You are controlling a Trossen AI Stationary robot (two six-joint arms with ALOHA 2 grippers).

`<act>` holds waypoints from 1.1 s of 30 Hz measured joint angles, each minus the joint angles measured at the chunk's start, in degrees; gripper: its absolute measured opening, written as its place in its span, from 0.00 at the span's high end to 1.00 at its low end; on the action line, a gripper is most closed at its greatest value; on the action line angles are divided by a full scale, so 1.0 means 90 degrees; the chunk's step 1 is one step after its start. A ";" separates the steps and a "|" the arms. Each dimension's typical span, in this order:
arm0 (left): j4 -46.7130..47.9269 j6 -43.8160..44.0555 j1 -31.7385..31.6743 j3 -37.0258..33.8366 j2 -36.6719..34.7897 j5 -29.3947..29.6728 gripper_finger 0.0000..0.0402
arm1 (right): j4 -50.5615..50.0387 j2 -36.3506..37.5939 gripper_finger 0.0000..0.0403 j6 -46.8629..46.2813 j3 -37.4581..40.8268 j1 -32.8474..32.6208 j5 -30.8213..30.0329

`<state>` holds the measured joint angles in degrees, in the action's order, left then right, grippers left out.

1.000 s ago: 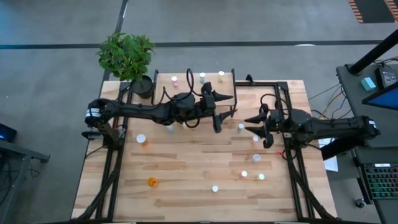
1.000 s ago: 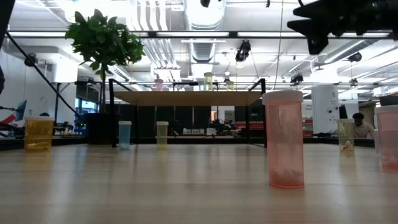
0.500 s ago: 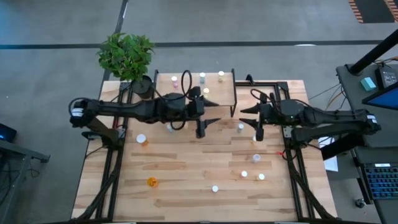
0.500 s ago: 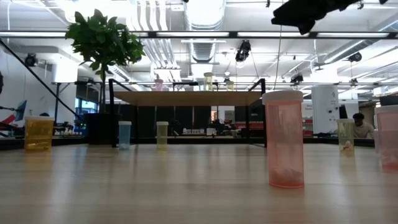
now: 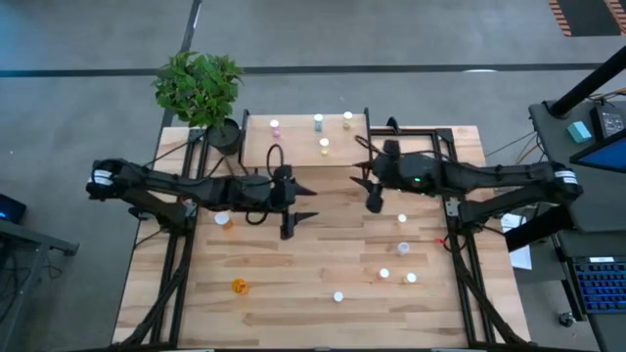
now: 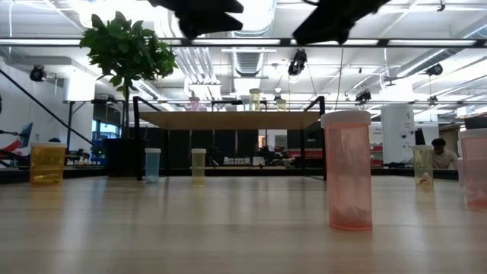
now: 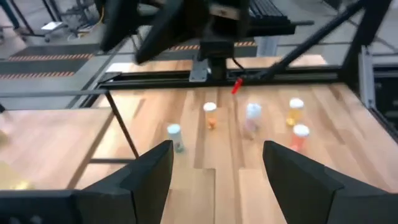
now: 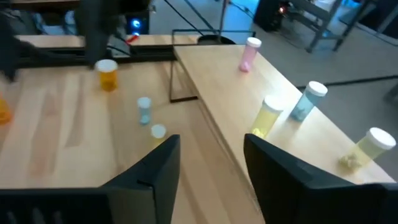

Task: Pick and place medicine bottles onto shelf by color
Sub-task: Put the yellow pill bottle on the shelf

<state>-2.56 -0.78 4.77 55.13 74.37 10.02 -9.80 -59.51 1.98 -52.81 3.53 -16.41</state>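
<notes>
The shelf stands at the table's far edge and carries a pink bottle, a blue bottle and two yellow bottles, all upright on their bases. More bottles stand on the tabletop: a white-capped orange one, an orange one and several pale-capped ones near the right side. My left gripper hovers open over the middle of the table, holding nothing. My right gripper hovers open just off the shelf's near right corner, also holding nothing.
A potted plant sits at the far left corner beside the shelf. In the low view a pink bottle stands close to the camera. Bare wood lies between the orange bottles and the right-hand group.
My left gripper has drawn back from the shelf's near edge toward the table's left and near side, staying open. My right gripper has moved left and toward the far edge, closing in on the shelf's right corner. No bottle has moved.
</notes>
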 joint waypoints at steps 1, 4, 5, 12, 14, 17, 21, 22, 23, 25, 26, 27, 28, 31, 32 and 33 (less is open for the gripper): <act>-0.0005 -0.0064 0.0009 -0.0152 -0.0126 -0.0004 0.42 | -0.0011 -0.0198 0.55 -0.0065 -0.0163 0.0045 -0.0015; -0.0049 -0.0311 0.0004 -0.0554 -0.0509 0.0001 0.42 | -0.0083 -0.0722 0.48 -0.0081 -0.0660 0.0218 -0.0016; -0.0088 -0.0433 0.0000 -0.0689 -0.0663 0.0006 0.42 | -0.0089 -0.0886 0.46 -0.0060 -0.0821 0.0267 -0.0016; -0.0608 -0.1276 -0.0068 -0.1418 -0.1611 0.0222 0.42 | -0.0240 -0.1882 0.33 0.0426 -0.1801 0.0790 0.0110; -0.0786 -0.1416 -0.0078 -0.1595 -0.1802 0.0253 0.42 | -0.0318 -0.2069 0.30 0.0568 -0.1984 0.0988 0.0404; -0.0779 -0.1486 -0.0077 -0.1776 -0.2059 0.0287 0.42 | -0.0404 -0.2297 0.27 0.0750 -0.2150 0.1273 0.0903; -0.0783 -0.1577 -0.0076 -0.2005 -0.2334 0.0296 0.42 | -0.0694 -0.2491 0.24 0.1470 -0.2262 0.1659 0.1932; -0.0800 -0.1614 -0.0076 -0.2048 -0.2397 0.0302 0.42 | -0.0712 -0.2518 0.23 0.1597 -0.2266 0.1759 0.2141; -0.0832 -0.1624 -0.0075 -0.2098 -0.2472 0.0301 0.42 | -0.0714 -0.2550 0.23 0.1653 -0.2287 0.1855 0.2300; -0.0775 -0.1619 -0.0075 -0.2166 -0.2587 0.0302 0.42 | -0.0632 -0.2569 0.22 0.1678 -0.2304 0.2061 0.2494; -0.0798 -0.1619 -0.0075 -0.2175 -0.2622 0.0302 0.42 | -0.0573 -0.2569 0.22 0.1626 -0.2292 0.2168 0.2581; -0.0815 -0.1623 -0.0075 -0.2198 -0.2662 0.0301 0.42 | -0.0489 -0.2569 0.22 0.1581 -0.2268 0.2266 0.2660; -0.0788 -0.1624 -0.0075 -0.2216 -0.2698 0.0302 0.42 | -0.0447 -0.2570 0.22 0.1567 -0.2241 0.2355 0.2713; -0.0810 -0.1627 -0.0075 -0.2225 -0.2754 0.0302 0.42 | -0.0262 -0.2628 0.22 0.1524 -0.2132 0.2546 0.2834; -0.0814 -0.1627 -0.0075 -0.2226 -0.2760 0.0302 0.42 | -0.0155 -0.2668 0.22 0.1484 -0.2088 0.2593 0.2871; -0.0828 -0.1627 -0.0075 -0.2226 -0.2761 0.0302 0.42 | -0.0085 -0.2711 0.22 0.1449 -0.2050 0.2632 0.2925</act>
<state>-10.01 -15.43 4.10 35.09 49.52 12.73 -10.57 -83.91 15.02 -71.25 27.22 9.91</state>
